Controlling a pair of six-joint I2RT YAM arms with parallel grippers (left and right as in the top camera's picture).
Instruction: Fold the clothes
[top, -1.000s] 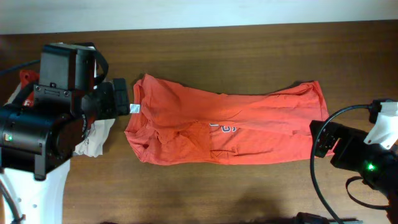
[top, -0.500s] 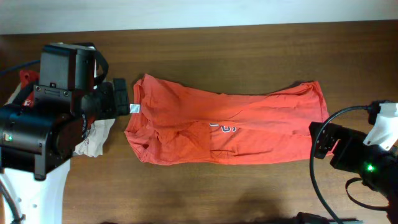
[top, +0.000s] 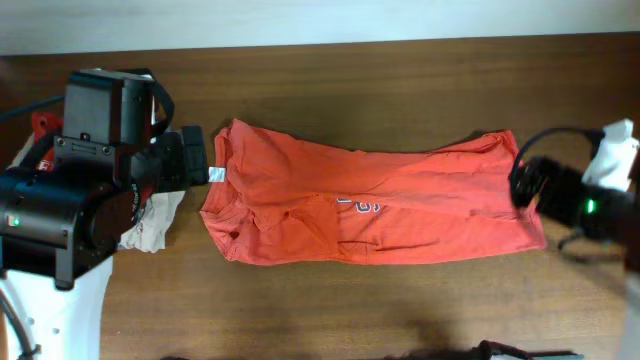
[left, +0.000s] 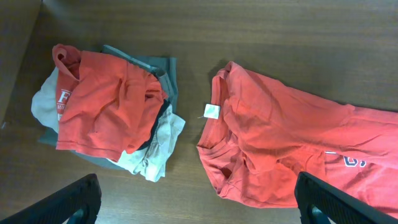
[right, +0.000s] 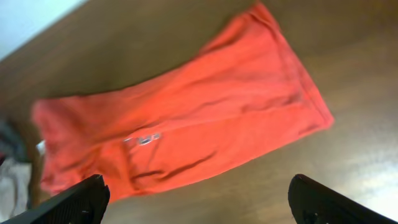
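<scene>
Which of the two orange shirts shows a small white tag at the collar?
The long shirt spread on the table; the other orange shirt lies crumpled on a pile.

surface: dark brown wood-grain table (top: 380, 310) | far edge: pale white strip (top: 300, 18) | light: even, soft sheen
</scene>
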